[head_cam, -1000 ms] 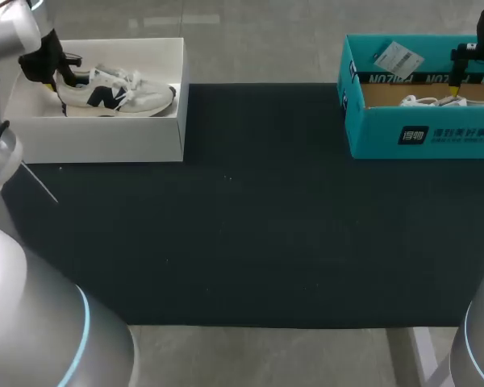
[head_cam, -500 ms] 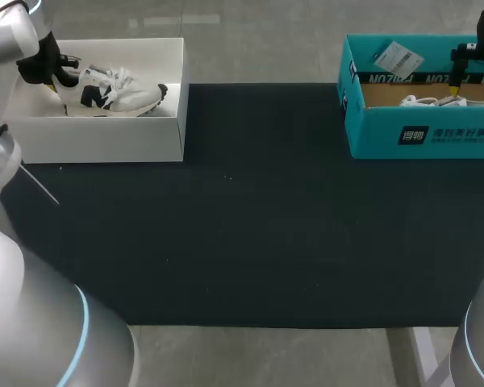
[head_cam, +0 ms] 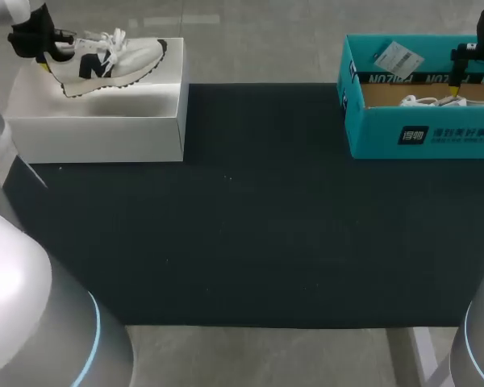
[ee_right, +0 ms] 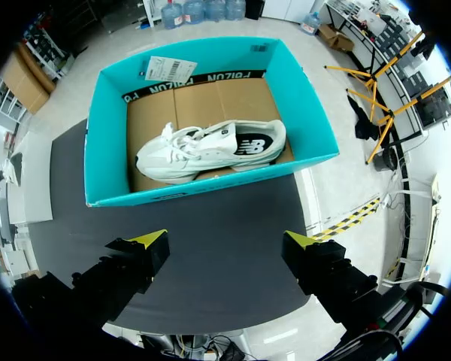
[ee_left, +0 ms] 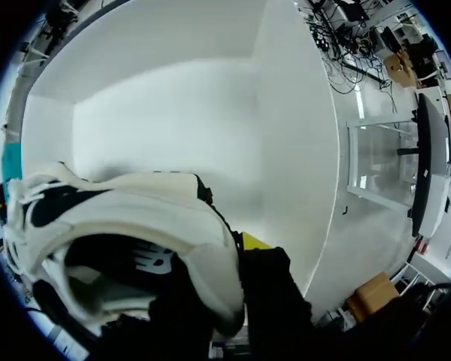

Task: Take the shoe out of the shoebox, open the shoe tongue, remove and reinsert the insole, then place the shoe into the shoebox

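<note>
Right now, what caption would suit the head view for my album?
Left gripper holds a white shoe above its white shoebox; right gripper hangs open over the teal box.

The teal cardboard shoebox (head_cam: 371,143) carries a white barcode sticker (head_cam: 398,58) on its back flap, a black lettered band (head_cam: 391,78) inside, and white characters (head_cam: 450,135) on its front wall. The white sneaker (head_cam: 125,55) bears a dark side logo (head_cam: 91,66).

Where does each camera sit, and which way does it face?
Head view: above and behind, facing down on the black mat; left arm and right arm show.
Left wrist view: on that wrist, facing the white cardboard shoebox; left gripper grips the white sneaker.
Right wrist view: likewise, facing the teal cardboard shoebox; open right gripper shows.
Head view shares both boxes.
</note>
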